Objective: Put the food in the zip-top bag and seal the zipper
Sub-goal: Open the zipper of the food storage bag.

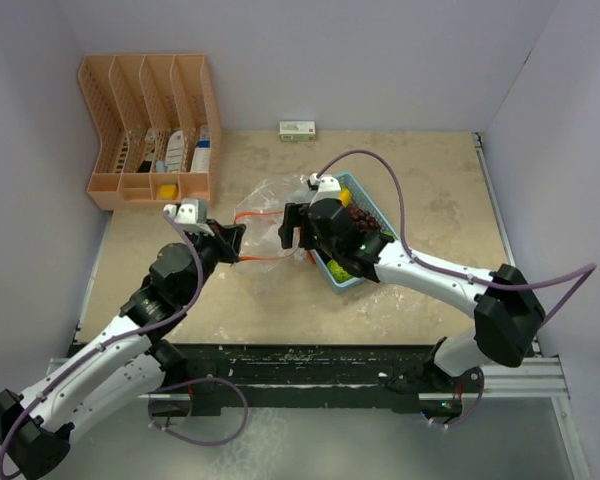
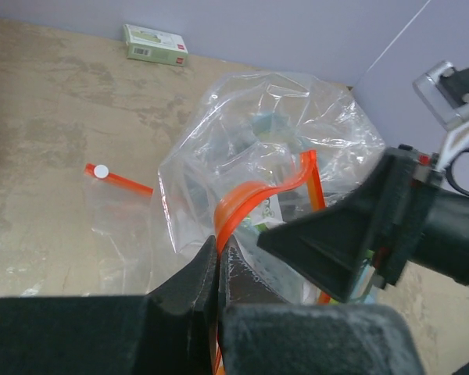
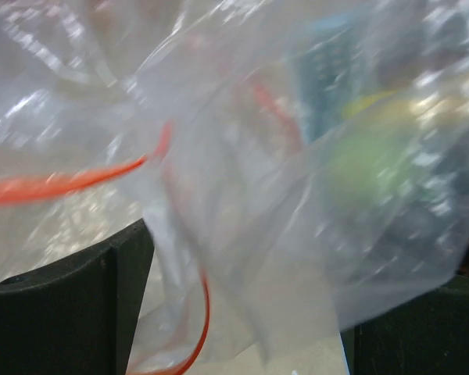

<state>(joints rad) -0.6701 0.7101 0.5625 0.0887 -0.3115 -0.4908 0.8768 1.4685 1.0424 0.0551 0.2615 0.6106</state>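
Note:
The clear zip-top bag (image 1: 272, 205) lies between the arms, its orange zipper (image 2: 246, 201) arched up. My left gripper (image 2: 219, 248) is shut on that zipper strip; in the top view the left gripper (image 1: 236, 240) sits at the bag's left edge. My right gripper (image 1: 296, 232) is open at the bag's mouth. In the right wrist view, loose bag film (image 3: 242, 195) drapes between its wide-apart fingers (image 3: 78, 289). The food lies in a light-blue basket (image 1: 372, 200): dark grapes (image 1: 361, 218), a yellow piece (image 1: 345, 197) and lime-green fruit (image 1: 338, 268). Green fruit (image 3: 367, 156) shows blurred through the plastic.
An orange desk organiser (image 1: 150, 130) stands at the back left. A small white-and-green box (image 1: 298, 130) lies against the back wall. The zipper's white slider (image 2: 101, 171) sits at the end of the bag's orange strip. Walls close in behind and on the right.

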